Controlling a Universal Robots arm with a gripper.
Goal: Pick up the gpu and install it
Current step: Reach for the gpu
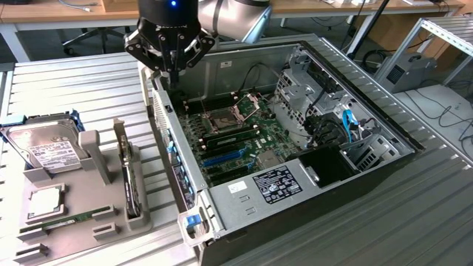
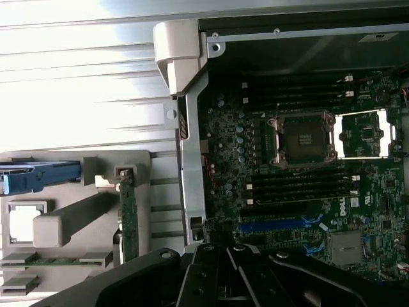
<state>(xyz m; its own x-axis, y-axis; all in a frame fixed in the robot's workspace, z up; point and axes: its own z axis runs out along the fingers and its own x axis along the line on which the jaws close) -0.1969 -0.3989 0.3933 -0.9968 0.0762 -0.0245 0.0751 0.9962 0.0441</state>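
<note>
The jaws of the gripper are closed together and nothing is held between them. In the exterior view the gripper is seen above the rear corner of the open computer case, just over the case wall on the exterior view's left. In the wrist view the closed fingers are seen over the case edge, with the motherboard spread out beyond them.

On the motherboard, an open processor socket is found near the middle, and a blue slot is seen nearer the front of the case. A labelled power supply is placed at the front, and a drive cage with a blue cable is set on the exterior view's right.

The gpu is not in the case. It is stood on edge in a grey holder tray on the slatted metal table, to the exterior view's left of the case and well apart from the gripper. Its green board is seen edge-on in the wrist view. The raised case wall is located between the gpu and the motherboard, and a grey upright block of the tray is set just beside the card.

A hard drive with a white label is held at the tray's far end, and a RAM stick is stood on edge near its front.
</note>
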